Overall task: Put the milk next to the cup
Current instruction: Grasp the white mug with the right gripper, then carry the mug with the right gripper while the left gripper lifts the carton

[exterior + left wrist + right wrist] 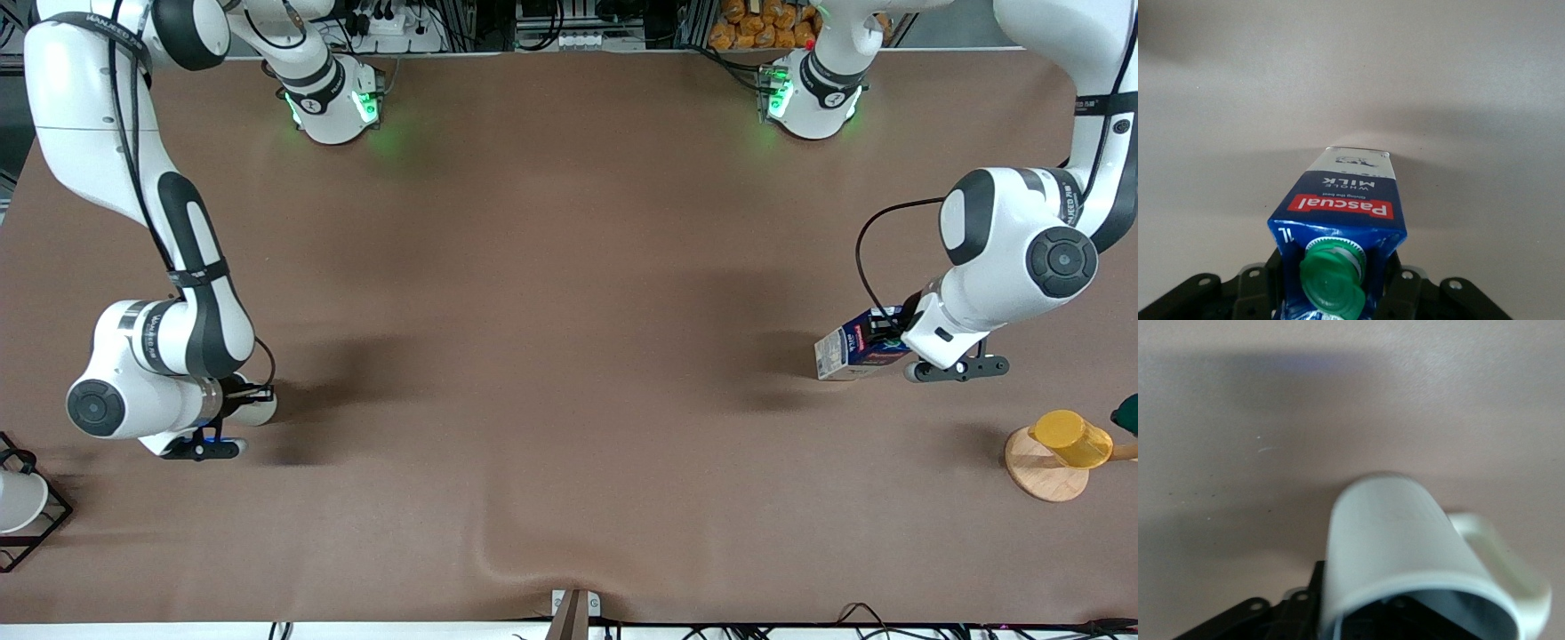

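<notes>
The milk [849, 348] is a dark blue carton with a green cap, standing tilted at the left arm's end of the table. My left gripper [889, 336] is shut on its top. In the left wrist view the milk [1345, 193] sits between the black fingers [1397, 270], cap toward the camera. The cup [260, 407], a light grey-beige mug, is at the right arm's end of the table. My right gripper [244, 396] is shut on its rim. The right wrist view shows the cup [1398, 540] with one finger [1317, 587] against its outer wall.
A yellow cup [1071, 438] lies on a round wooden base [1040, 476], nearer the front camera than the milk. A white cup [16, 498] sits in a black wire rack [49, 524] at the right arm's end. The brown table cover bulges near the front edge [533, 569].
</notes>
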